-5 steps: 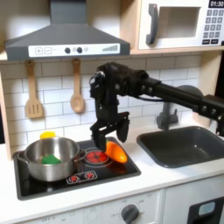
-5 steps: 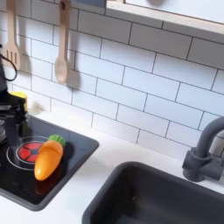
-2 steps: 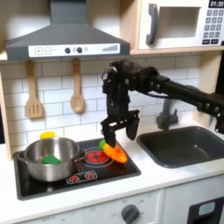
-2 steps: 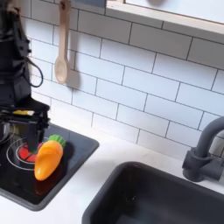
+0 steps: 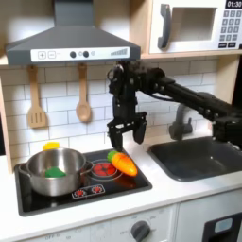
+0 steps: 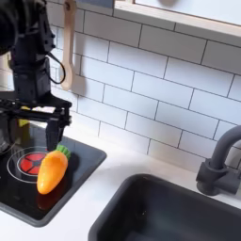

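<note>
An orange toy carrot with a green top lies on the black toy stove, at its right side by the red burner. My gripper hangs open a little above the carrot, fingers pointing down and holding nothing. In the second exterior view the gripper stands just above and behind the carrot, its two fingers spread wide. A metal pot with a green item inside sits on the stove's left burner.
A dark sink with a grey faucet lies right of the stove. A spatula and a wooden spoon hang on the tiled wall. A yellow item sits behind the pot. Range hood and microwave hang overhead.
The gripper has stayed at about the same height and shifted slightly to the first exterior view's right. It stays open. The carrot stays lying on the stove.
</note>
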Robot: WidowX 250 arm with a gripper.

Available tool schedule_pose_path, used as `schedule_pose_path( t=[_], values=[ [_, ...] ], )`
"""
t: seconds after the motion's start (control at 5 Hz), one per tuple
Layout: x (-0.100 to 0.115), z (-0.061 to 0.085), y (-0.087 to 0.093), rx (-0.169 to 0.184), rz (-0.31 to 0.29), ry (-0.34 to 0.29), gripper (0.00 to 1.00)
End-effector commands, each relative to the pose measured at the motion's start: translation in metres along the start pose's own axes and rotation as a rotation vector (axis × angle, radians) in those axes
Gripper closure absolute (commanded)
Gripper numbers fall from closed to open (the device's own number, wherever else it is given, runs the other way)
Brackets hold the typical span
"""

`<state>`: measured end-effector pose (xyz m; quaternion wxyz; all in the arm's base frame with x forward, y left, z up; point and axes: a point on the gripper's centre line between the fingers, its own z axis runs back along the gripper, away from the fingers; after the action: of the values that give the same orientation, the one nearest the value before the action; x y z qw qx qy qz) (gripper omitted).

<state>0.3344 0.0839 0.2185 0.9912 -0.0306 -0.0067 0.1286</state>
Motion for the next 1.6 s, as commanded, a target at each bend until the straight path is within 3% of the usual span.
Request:
schedule_pose_path(
  t=[0.0,0.2,0.4,0.6,0.8,1.0,1.2,1.4],
  values=[
    [0.027,-0.006,0.001,0.013,0.061,0.021,0.0],
    [0.023,-0.009,0.003,0.039,0.067,0.057,0.0],
    [0.016,-0.01,0.01,0.057,0.05,0.048,0.0],
    [0.009,-0.023,0.011,0.065,0.011,0.062,0.0],
    [0.001,-0.02,0.008,0.032,0.003,0.073,0.0],
    [-0.003,-0.015,0.005,0.045,-0.021,0.061,0.0],
    [-0.002,-0.021,0.008,0.051,-0.011,0.081,0.0],
    [-0.002,-0.016,0.008,0.07,-0.009,0.036,0.0]
  ],
)
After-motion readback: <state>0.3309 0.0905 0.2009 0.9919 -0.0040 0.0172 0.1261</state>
